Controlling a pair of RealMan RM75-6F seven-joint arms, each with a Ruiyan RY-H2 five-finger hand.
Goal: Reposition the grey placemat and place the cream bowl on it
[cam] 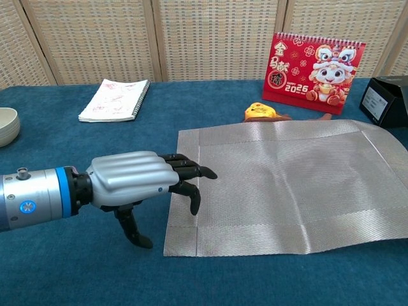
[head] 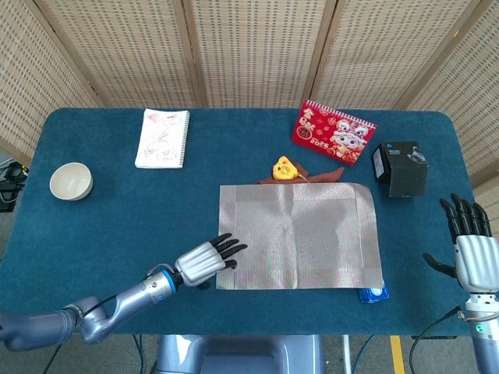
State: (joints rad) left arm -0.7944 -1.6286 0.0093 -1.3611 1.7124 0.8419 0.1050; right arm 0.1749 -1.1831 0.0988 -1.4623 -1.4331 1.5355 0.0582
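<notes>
The grey placemat [head: 300,234] [cam: 287,182] lies flat on the blue table, right of centre. My left hand [head: 209,260] [cam: 143,178] reaches over the mat's left edge with its fingertips [cam: 194,171] on or just above the weave and its thumb hanging below; it holds nothing. The cream bowl [head: 71,181] [cam: 6,125] sits upright and empty at the table's far left, well away from both hands. My right hand [head: 470,241] is held level, pointing forward with fingers spread at the table's right edge, empty; the chest view does not show it.
A spiral notepad [head: 163,138] [cam: 115,101] lies at the back left. A red desk calendar [head: 333,132] [cam: 317,64], a small yellow toy [head: 284,168] [cam: 260,111] and a black box [head: 400,167] [cam: 384,102] crowd the mat's far side. A blue item [head: 373,293] peeks from under its near right corner.
</notes>
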